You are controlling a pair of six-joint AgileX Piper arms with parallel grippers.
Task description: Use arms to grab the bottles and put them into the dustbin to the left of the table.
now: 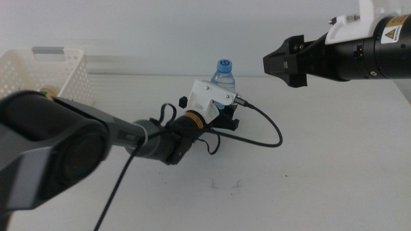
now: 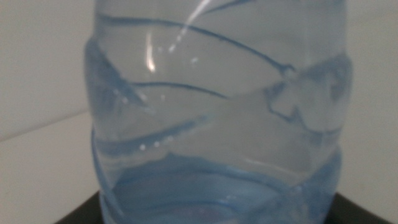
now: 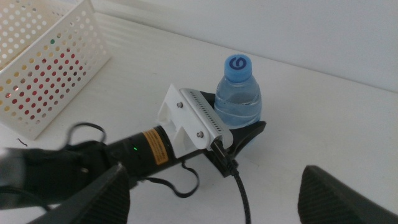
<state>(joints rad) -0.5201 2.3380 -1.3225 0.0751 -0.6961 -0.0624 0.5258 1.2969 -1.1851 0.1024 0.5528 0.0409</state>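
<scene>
A small clear water bottle (image 1: 223, 76) with a blue cap stands upright near the middle of the white table (image 1: 321, 167). My left gripper (image 1: 225, 117) reaches it from the left, its black jaws pressed against the bottle's lower body on both sides. In the left wrist view the bottle (image 2: 217, 112) fills the picture between the jaws. The right wrist view shows the bottle (image 3: 238, 99) and the left gripper (image 3: 239, 132) around its base. My right gripper (image 1: 284, 62) hangs open above and to the right of the bottle, holding nothing. The white perforated dustbin (image 1: 61, 70) stands at the far left.
A black cable (image 1: 273, 131) loops across the table just right of the left gripper. Red and yellow shapes show through the dustbin's holes (image 3: 43, 68). The left arm's thick dark link (image 1: 58, 154) covers the near left of the table.
</scene>
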